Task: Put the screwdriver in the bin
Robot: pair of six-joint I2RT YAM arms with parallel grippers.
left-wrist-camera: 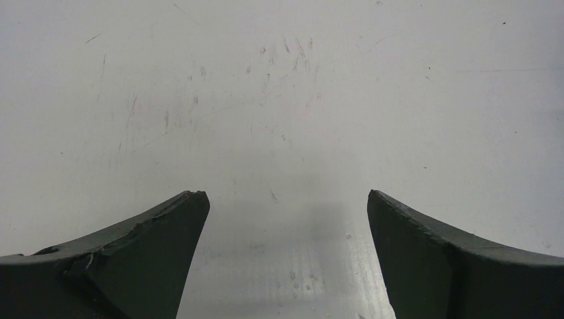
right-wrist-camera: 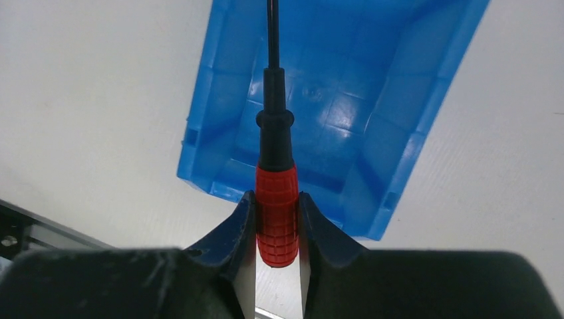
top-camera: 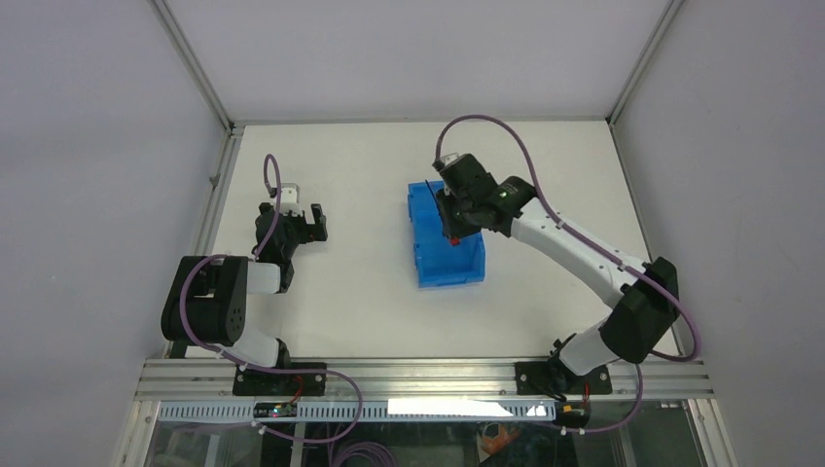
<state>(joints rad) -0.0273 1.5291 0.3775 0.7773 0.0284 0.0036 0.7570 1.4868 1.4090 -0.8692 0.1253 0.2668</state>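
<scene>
Gripping the screwdriver (right-wrist-camera: pixel 273 126) by its red handle, my right pincer (right-wrist-camera: pixel 275 197) is closed tight, a finger pressed on each side. The black shaft runs straight out from the fingertips, leaving the top of the wrist view. From above, the screwdriver's (top-camera: pixel 449 222) long axis lies roughly along the length of the bin (top-camera: pixel 424 255), tip toward the far end and handle toward the near end. It hangs over the open blue bin (right-wrist-camera: pixel 399 100), clear of the walls. My left pincer (left-wrist-camera: pixel 286 199) is spread wide and grips nothing, over scuffed white tabletop (top-camera: pixel 360 282), well apart from the bin.
</scene>
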